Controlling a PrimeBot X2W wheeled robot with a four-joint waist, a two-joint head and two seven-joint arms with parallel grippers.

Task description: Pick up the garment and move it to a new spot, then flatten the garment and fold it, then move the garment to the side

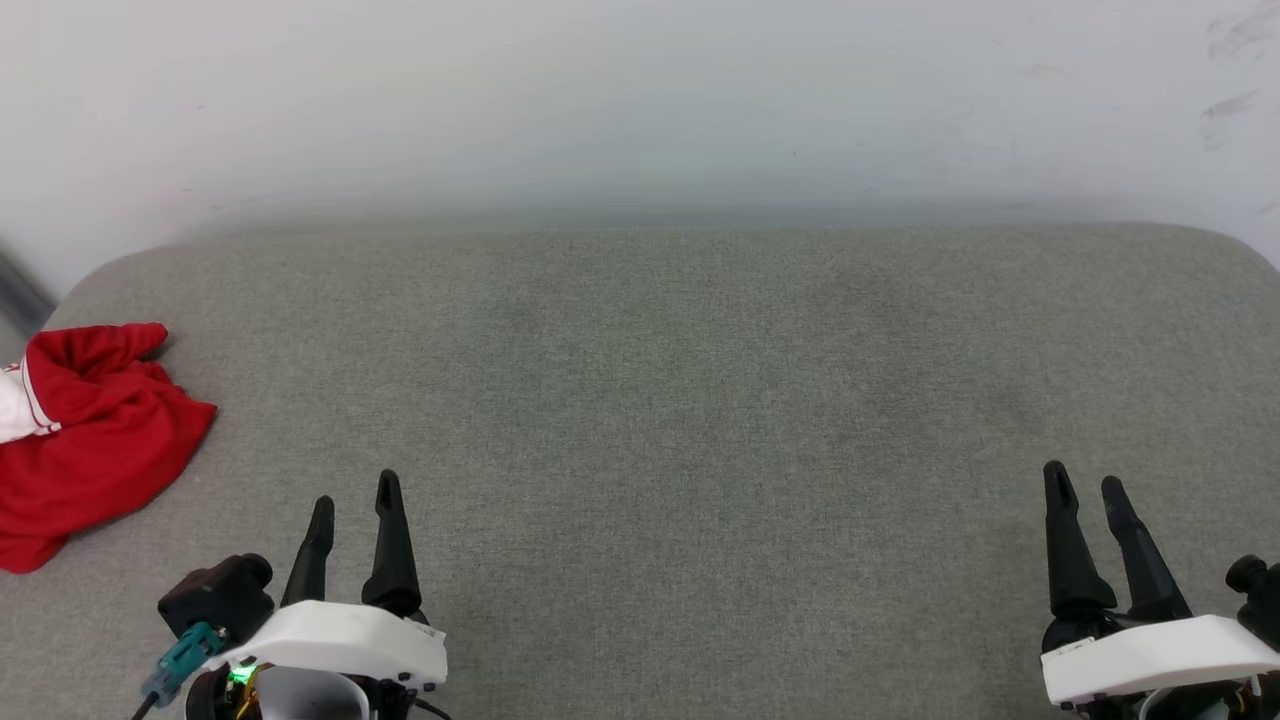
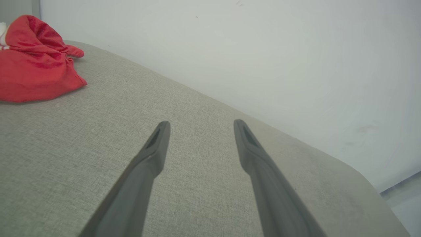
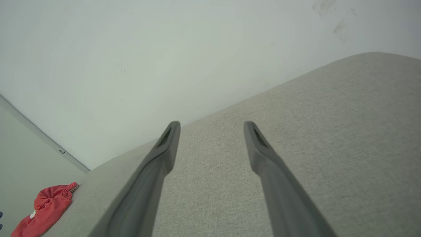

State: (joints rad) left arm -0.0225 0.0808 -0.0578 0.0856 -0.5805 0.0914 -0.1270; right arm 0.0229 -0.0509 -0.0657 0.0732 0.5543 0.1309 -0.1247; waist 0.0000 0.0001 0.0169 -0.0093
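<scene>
In the head view, the shirt [image 1: 95, 440] lies crumpled at the cushion's [image 1: 680, 400] left edge, near your left gripper [image 1: 355, 490] but apart from it and well apart from the right gripper [image 1: 1083, 476]. Both grippers are spread wide and hold nothing. In the left wrist view, the heap sits up and left of the jaws. In the right wrist view, it lies distant at lower left. Expect light, limp, thin cloth, so pinch a raised red fold.
</scene>
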